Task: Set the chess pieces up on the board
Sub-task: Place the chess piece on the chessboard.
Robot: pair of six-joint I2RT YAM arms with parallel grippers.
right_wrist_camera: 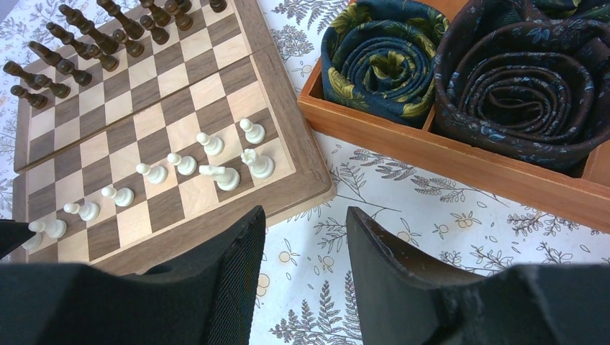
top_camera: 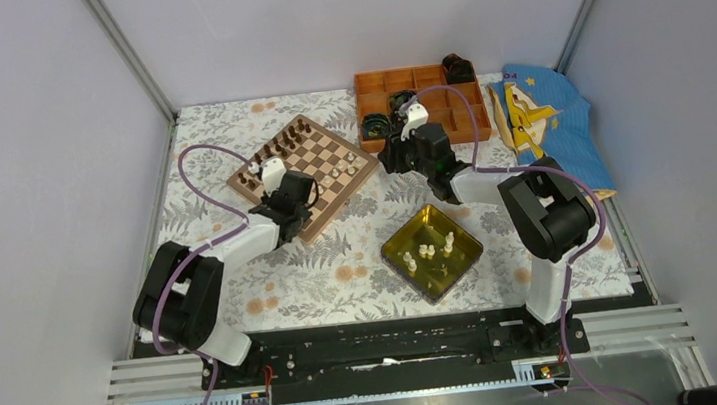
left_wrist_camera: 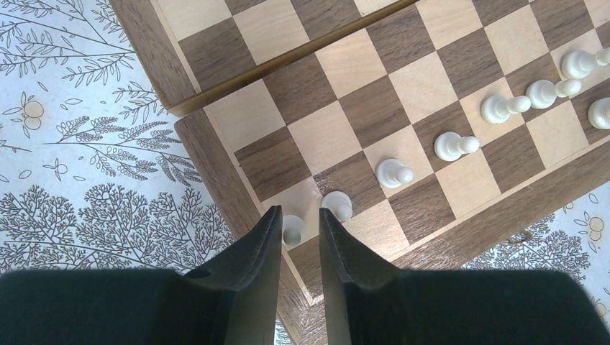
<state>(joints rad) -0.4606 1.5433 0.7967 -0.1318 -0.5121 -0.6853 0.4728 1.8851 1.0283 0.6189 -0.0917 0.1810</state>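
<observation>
Left fingers [left_wrist_camera: 259, 273] straddle corner pawn [left_wrist_camera: 293, 230] on board [left_wrist_camera: 374, 108], mid-placement (grip unclear); right fingers [right_wrist_camera: 230, 273] apart, empty. Next: pieces [top_camera: 427, 252] in tray [top_camera: 449, 225], 4 o'clock of board.

cream pieces [left_wrist_camera: 394, 173], checked board [left_wrist_camera: 374, 108], possibly amber tray [top_camera: 427, 223]

left arm [top_camera: 238, 241]: extended forward, left hand [left_wrist_camera: 300, 210] narrowly parted | right arm [top_camera: 548, 205]: extended forward, right hand [right_wrist_camera: 306, 210] half open

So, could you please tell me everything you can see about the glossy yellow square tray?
The glossy yellow square tray looks like translucent plastic with a low raised rim. It lies flat on the leaf-patterned tablecloth, turned corner-on, nearer and to the right of the checked wooden chessboard. Six or so tiny cream-white chess pieces rest inside; nothing else touches it.
</observation>
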